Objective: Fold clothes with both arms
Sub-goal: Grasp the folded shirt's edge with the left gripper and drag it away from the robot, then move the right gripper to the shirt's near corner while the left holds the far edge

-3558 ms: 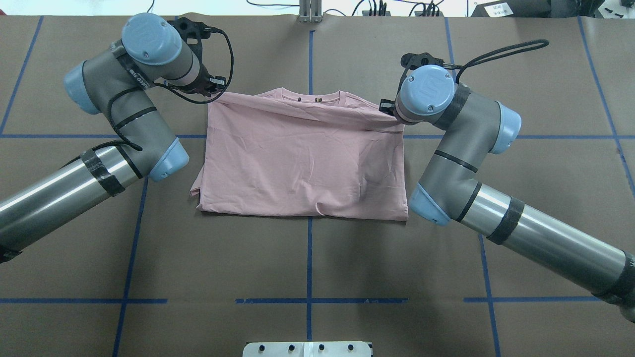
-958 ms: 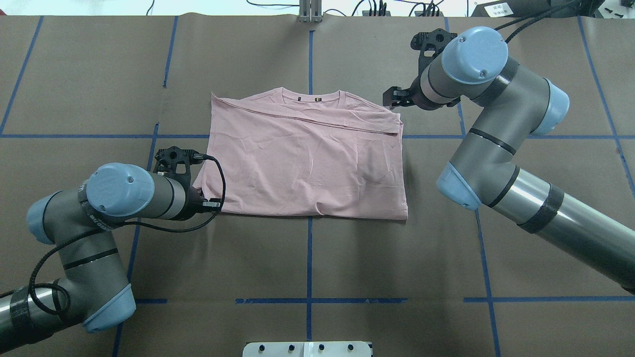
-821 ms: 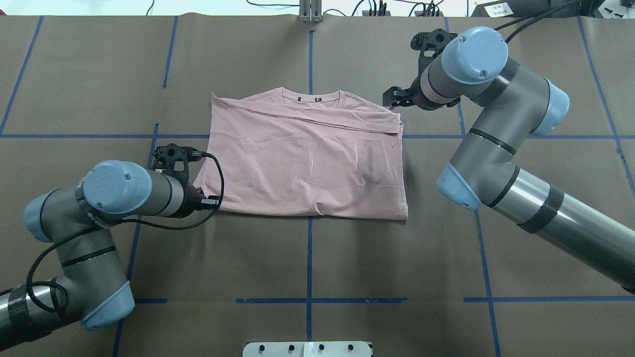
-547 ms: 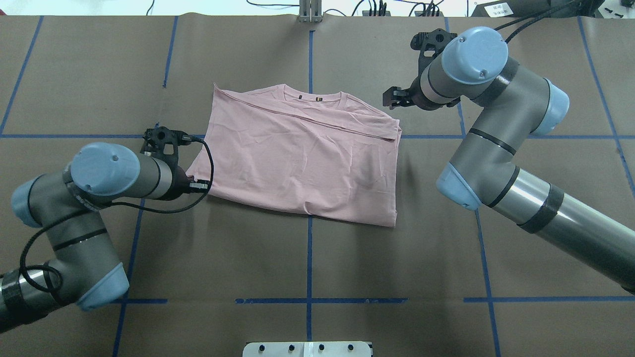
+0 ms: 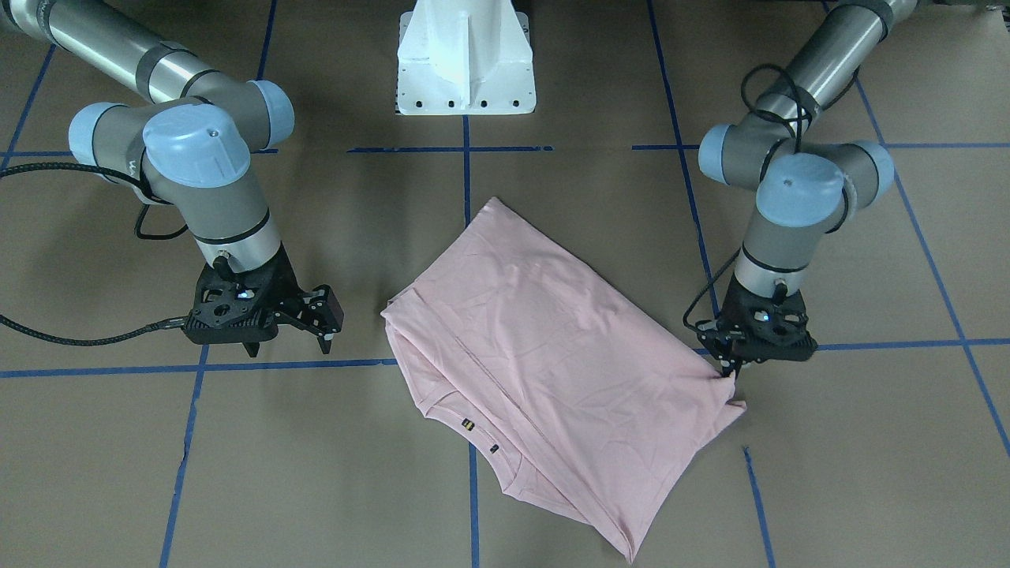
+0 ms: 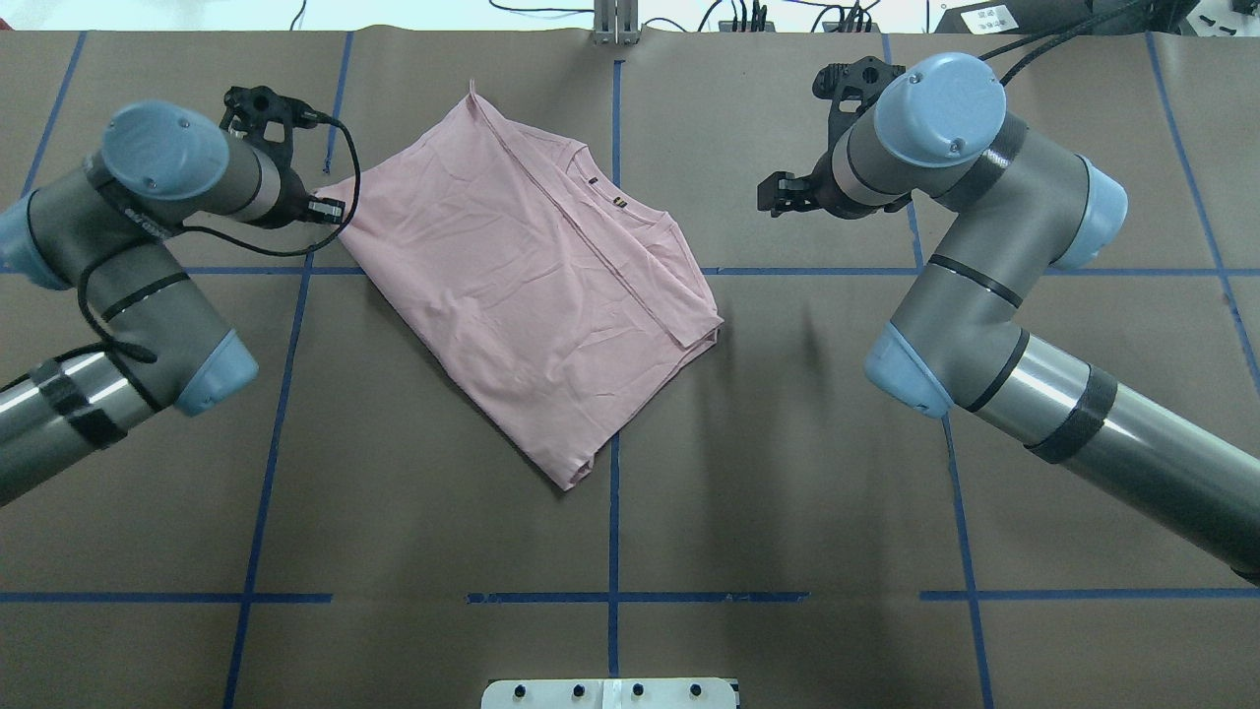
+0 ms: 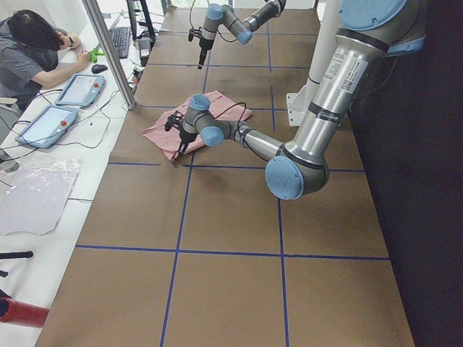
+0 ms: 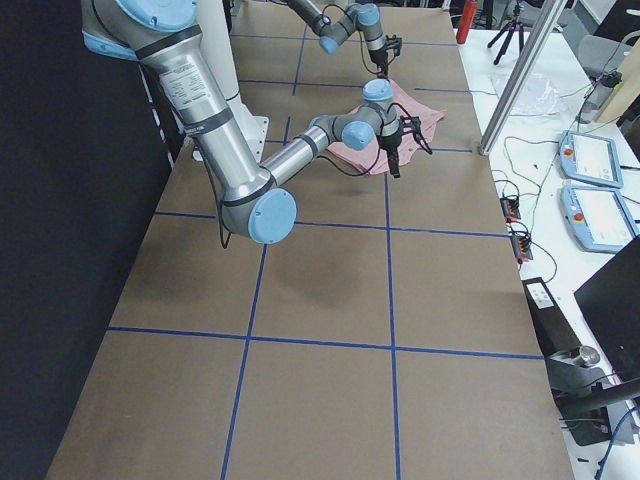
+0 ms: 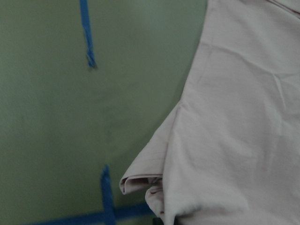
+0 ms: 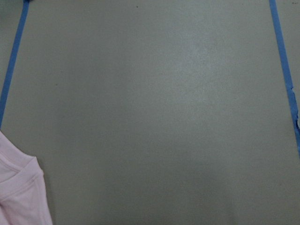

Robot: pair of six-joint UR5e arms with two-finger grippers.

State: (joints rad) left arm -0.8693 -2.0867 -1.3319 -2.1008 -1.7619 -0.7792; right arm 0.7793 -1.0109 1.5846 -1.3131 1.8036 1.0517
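L gripper [image 5: 729, 372]: fingers closed, pinching one corner of the T-shirt [image 5: 552, 355], tips pointing down at the table [image 5: 868, 442]
R gripper [image 5: 325, 319]: fingers spread apart, holding nothing, hovering over bare brown paper
T-shirt: lying folded & turned diagonal, spreading out from the L fingers toward the R fingers; its nearest edge is stopping short of the R fingers, w/ bare paper between
Collar [image 6: 615, 202]: facing up, lying between the two sets of fingers, nearer the R ones
L wrist cam: bunched cloth layers showing right by the fingers, blue tape [image 9: 108, 197] running just beside them
R wrist cam: only a pink sliver showing at the lower-left edge
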